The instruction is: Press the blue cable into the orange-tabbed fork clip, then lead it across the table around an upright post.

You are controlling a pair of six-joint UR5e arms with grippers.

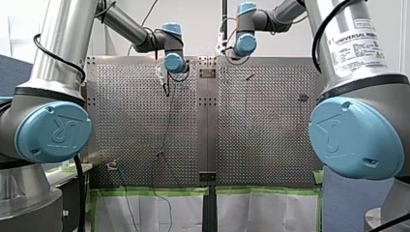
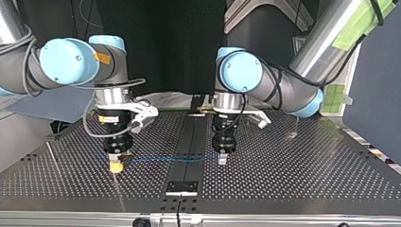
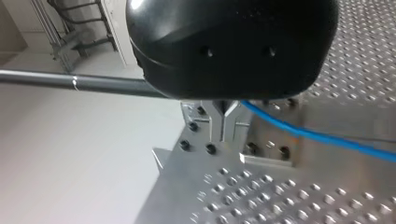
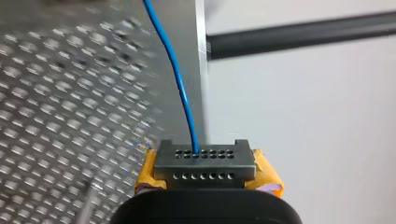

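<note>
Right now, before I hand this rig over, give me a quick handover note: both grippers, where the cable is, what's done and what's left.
My right gripper: shut on the blue cable, which is pinched between its yellow pads.
My left gripper: shut on the same cable, further along.
Cable: runs nearly straight between the two grippers, low over the perforated table, toward the top view's near edge.
Done: both arms hold the cable.
Left: all the routing. The cable sits in no clip and goes around no post. I cannot pick out the orange-tabbed fork clip with certainty in these views.
</note>
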